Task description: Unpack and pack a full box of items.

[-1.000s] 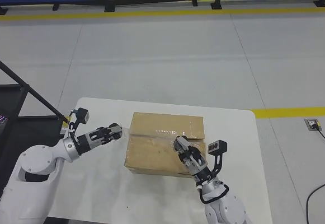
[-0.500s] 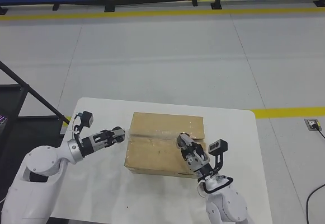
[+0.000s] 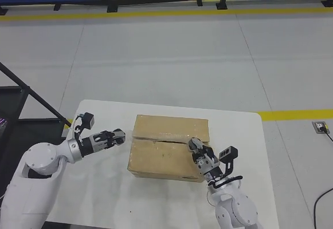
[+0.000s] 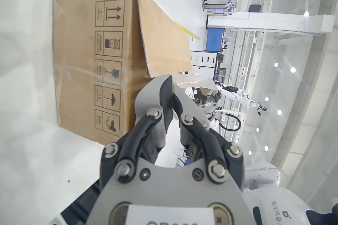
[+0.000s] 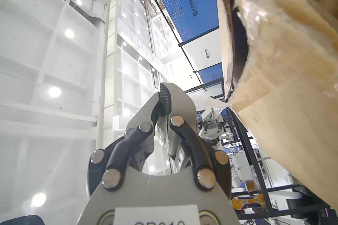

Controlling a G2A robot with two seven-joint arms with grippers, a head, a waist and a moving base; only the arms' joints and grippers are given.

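The cardboard box (image 3: 160,157) sits at frame centre, its top seam now uncovered. The right gripper (image 3: 193,143) has slid toward frame right. It and the left gripper (image 3: 120,136) both pinch clear tape (image 4: 194,83), so the flaps look ready to open.

The left arm (image 3: 69,151) is stretched out low and nearly level toward the middle. The left gripper (image 3: 120,136) has its fingers pressed together on a strip of clear tape (image 4: 195,83). The right arm (image 3: 215,174) comes up from the near side with the forearm angled inward, and the right gripper (image 3: 194,143) is likewise pinched closed, with tape film between its pads.
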